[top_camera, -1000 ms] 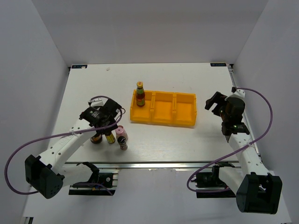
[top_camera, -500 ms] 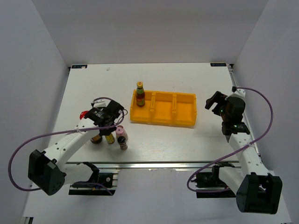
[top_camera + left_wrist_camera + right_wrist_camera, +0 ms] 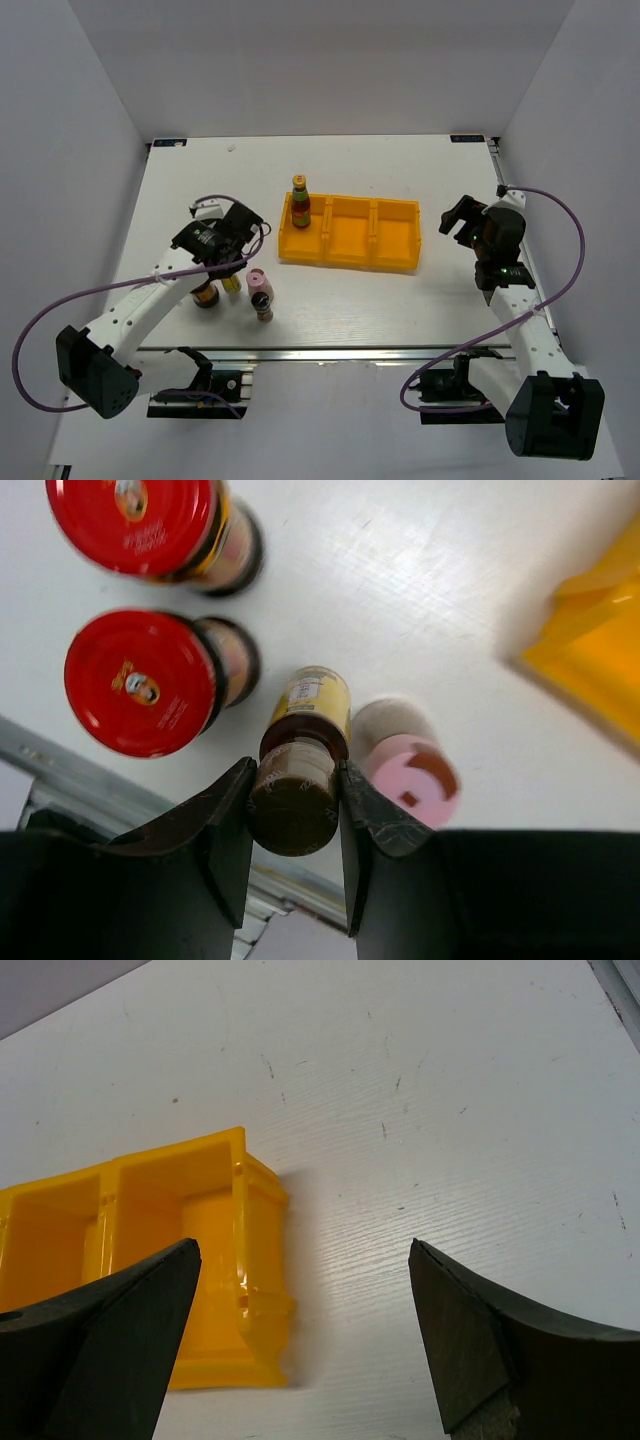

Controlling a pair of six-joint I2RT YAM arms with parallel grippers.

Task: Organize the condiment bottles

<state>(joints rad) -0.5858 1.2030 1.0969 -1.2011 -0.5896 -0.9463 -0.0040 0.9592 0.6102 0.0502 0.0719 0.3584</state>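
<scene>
On the matte white tabletop [image 3: 200,180], left of the glossy yellow plastic tray [image 3: 395,255], my left gripper [image 3: 295,780] had just clamped the slim brown-capped bottle [image 3: 310,698] near its top; I judged it ready to lift. My right gripper [image 3: 305,1260] waited open. Two squat red-capped bottles [image 3: 140,680] and the pink-capped bottle [image 3: 410,775] stood just beside it.

Yellow tray [image 3: 370,258] on white table [image 3: 400,170]
</scene>
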